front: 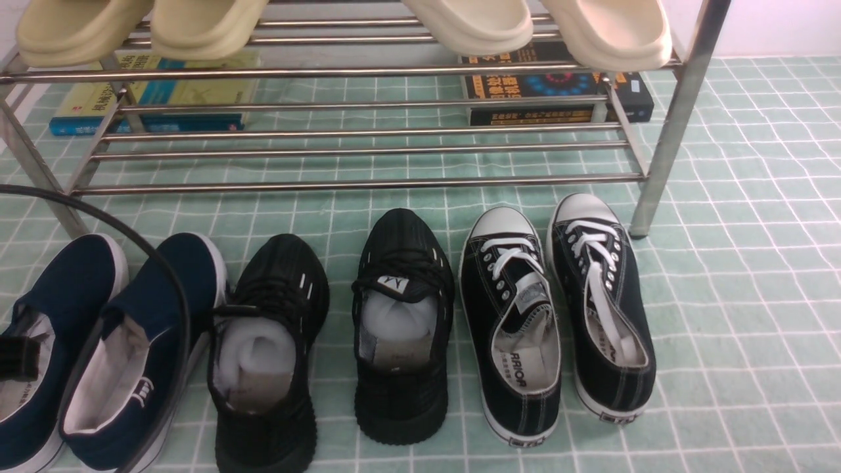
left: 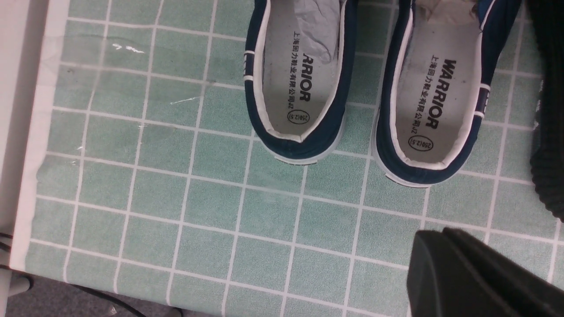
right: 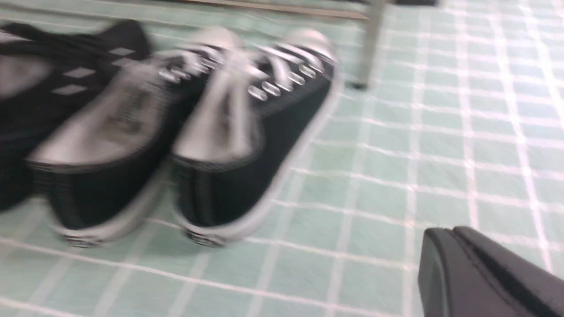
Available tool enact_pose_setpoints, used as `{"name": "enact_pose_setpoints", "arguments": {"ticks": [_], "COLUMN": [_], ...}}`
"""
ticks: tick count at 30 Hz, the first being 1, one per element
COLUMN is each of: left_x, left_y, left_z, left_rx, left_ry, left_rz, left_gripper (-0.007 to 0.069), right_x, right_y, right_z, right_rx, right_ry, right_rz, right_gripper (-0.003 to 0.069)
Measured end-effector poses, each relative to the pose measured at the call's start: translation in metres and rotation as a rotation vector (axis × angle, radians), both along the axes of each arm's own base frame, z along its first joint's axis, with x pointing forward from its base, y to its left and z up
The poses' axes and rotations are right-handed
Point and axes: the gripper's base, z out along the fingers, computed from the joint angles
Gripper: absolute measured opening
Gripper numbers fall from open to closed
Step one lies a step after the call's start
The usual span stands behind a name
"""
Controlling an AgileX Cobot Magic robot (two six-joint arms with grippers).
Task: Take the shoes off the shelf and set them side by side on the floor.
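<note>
Both black knit sneakers stand side by side on the mint-green grid floor [front: 742,276], in front of the chrome shelf [front: 355,184]. The left sneaker [front: 269,348] and the right sneaker [front: 402,322] point toes toward the shelf, with white paper inside. One ribbed black sole [left: 548,176] shows at the edge of the left wrist view. The right wrist view is blurred, and a knit sneaker [right: 26,88] lies at its far side. My left gripper [left: 440,233] is shut and empty above bare floor. My right gripper [right: 445,231] is shut and empty too. Neither gripper shows in the front view.
Navy slip-ons [front: 98,341] stand left of the knit pair, and black canvas sneakers with white toe caps [front: 558,309] stand to its right. Cream slippers [front: 473,26] sit on the shelf's top tier. Books [front: 151,98] lie under the shelf. A black cable [front: 164,276] arcs over the navy shoes.
</note>
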Motion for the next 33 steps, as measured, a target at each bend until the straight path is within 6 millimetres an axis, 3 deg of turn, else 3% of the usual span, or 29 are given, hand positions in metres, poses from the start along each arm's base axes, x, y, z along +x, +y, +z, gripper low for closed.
{"name": "enact_pose_setpoints", "arguments": {"ticks": [4,10,16,20,23,27,28,29,33], "left_x": [-0.001,-0.004,-0.008,-0.025,-0.051,-0.094,-0.095,-0.109,-0.123], "left_y": [0.000,0.001,0.002,0.005,0.007,0.009,0.008,0.008,0.005], "left_z": [0.000,0.008,0.037,0.049,0.057,0.043,0.040,0.030,0.001], "left_rx": [-0.001,-0.007,-0.025,-0.037,-0.084,-0.177,-0.182,-0.232,-0.319], "left_ry": [-0.003,-0.035,-0.113,-0.190,-0.271,-0.410,-0.412,-0.538,-0.810], "left_rz": [0.000,0.000,0.010,-0.009,-0.025,-0.079,-0.082,-0.115,-0.179], "left_gripper": [0.0015,0.0015,0.0016,0.0016,0.0017,0.0017,0.0017,0.0017,0.0020], "right_x": [-0.006,-0.008,-0.009,-0.009,-0.009,-0.009,-0.009,-0.009,-0.009], "right_y": [-0.007,-0.011,-0.011,-0.011,-0.011,-0.011,-0.011,-0.011,-0.011], "right_z": [-0.029,-0.028,-0.027,-0.027,-0.027,-0.027,-0.027,-0.027,-0.027], "right_rx": [-0.006,0.001,0.002,0.002,0.002,0.002,0.002,0.002,0.002], "right_ry": [0.036,-0.016,-0.030,-0.031,-0.031,-0.031,-0.031,-0.031,-0.031], "right_rz": [-0.108,-0.172,-0.174,-0.174,-0.174,-0.174,-0.174,-0.174,-0.174], "right_gripper": [0.0017,0.0024,0.0036,0.0041,0.0045,0.0049,0.0050,0.0054,0.0060]}}
